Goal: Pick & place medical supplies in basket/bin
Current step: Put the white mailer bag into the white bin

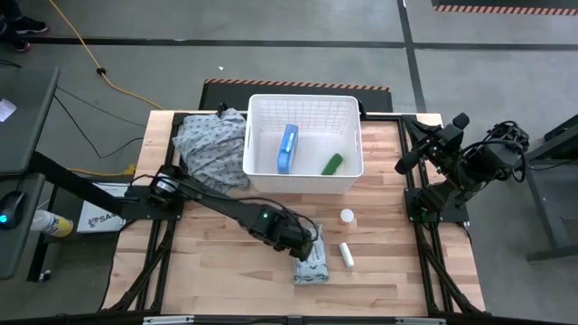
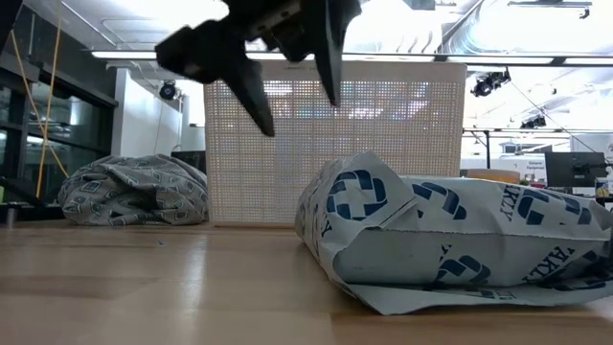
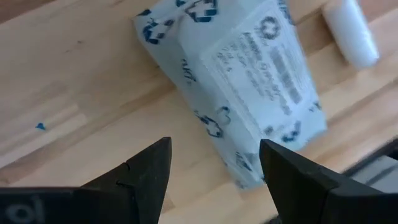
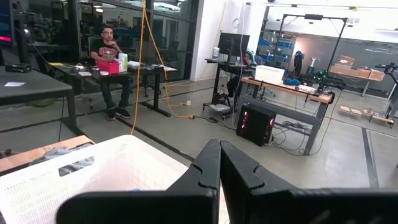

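Hovering left gripper (image 1: 302,242) — jaws spread above soft pack (image 1: 312,264); table edge near

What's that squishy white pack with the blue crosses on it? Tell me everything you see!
The soft pack is a puffy grey-white pouch that looks like thin crinkly plastic, printed with blue cross logos and letters, with a white label of small print on top. It lies flat on the wooden table near the front edge, outside the white basket. A white tube lies beside it, apart. The left hand hangs just above it, fingers open, not touching.
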Controlling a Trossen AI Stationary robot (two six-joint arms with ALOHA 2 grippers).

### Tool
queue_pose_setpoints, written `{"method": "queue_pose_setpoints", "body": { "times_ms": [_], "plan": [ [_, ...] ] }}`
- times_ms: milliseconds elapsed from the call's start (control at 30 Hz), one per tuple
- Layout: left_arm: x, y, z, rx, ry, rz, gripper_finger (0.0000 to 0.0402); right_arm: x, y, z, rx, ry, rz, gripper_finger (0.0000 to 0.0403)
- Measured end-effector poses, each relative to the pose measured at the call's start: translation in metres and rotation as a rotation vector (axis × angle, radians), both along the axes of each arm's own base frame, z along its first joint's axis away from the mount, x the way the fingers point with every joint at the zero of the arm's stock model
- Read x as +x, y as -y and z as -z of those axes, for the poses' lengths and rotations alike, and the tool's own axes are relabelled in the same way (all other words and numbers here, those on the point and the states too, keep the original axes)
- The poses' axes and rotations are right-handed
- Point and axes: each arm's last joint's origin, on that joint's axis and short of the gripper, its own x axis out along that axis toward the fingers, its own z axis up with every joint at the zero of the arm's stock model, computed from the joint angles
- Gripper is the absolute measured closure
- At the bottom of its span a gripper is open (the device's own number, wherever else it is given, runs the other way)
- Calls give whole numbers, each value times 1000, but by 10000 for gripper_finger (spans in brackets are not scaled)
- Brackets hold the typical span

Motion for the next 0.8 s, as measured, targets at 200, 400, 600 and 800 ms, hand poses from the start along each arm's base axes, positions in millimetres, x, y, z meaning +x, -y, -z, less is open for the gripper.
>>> {"method": "queue_pose_setpoints", "body": {
  "times_ms": [200,400,600,800],
  "plan": [
    [1,0,12,13,24,-8,126,0,0,0,0,-1,0,403],
    [1,-1,25,14,22,-9,126,0,0,0,0,0,0,403],
    [11,-3,36,-3,42,-7,126,1,0,0,-2,0,-4,403],
    [15,-7,51,-12,-2,7,126,4,-3,1,5,10,-7,403]
  ]
}}
